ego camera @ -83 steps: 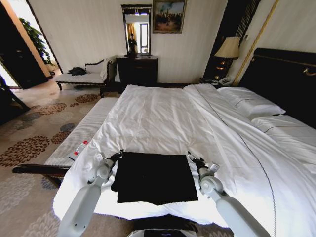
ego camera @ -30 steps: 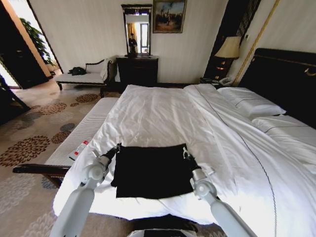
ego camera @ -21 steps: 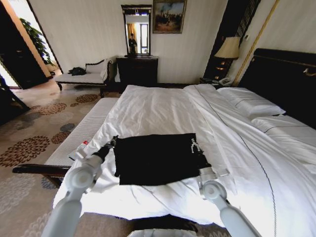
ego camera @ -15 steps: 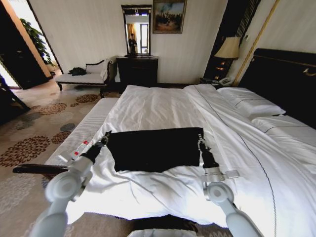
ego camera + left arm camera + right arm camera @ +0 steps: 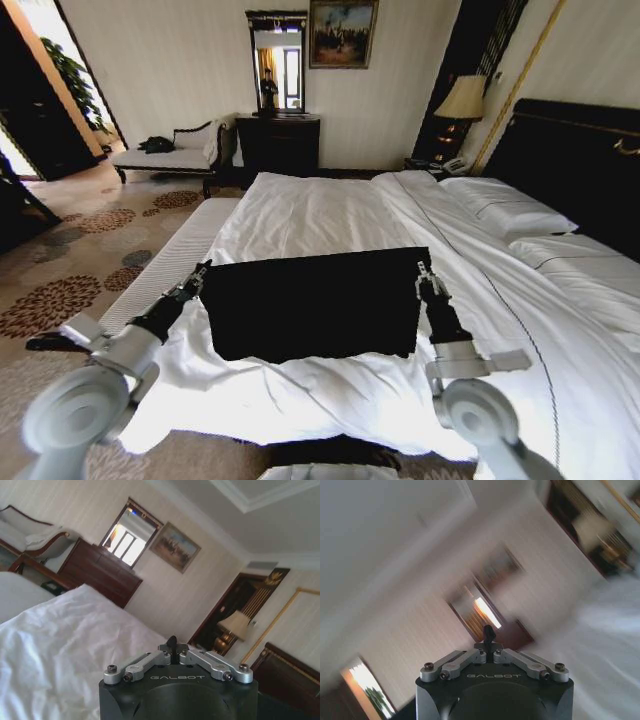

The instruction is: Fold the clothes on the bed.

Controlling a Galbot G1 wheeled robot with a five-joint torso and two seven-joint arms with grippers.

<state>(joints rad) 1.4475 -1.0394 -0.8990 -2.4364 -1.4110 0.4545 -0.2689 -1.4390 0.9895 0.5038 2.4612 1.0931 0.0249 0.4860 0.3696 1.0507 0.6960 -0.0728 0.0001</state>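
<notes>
Seen from the head camera, a black T-shirt hangs as a wide, flat rectangle lifted above the near half of a large bed with white bedding. Its top edge runs almost level from left to right, and its lower edge hangs just over the rumpled duvet. The left gripper pinches the shirt's upper left corner, its fingers closed on the cloth; the left arm reaches up from the near left of the scene. The right gripper pinches the upper right corner in the same way, its arm rising from the near right. The shirt is stretched between the two grippers — taut along the top. White pillows lie at the right against a dark headboard. A narrow white bench runs along the left side of the bed. Far off, a dark dresser with a mirror stands at the wall, and a lamp glows to its right.

From the left wrist camera, the left gripper points over white bedding toward the dresser and the lamp; its dark fingertips meet in a narrow point.

From the right wrist camera, the right gripper shows against a blurred wall and ceiling — its fingertips also meet in a narrow point.
</notes>
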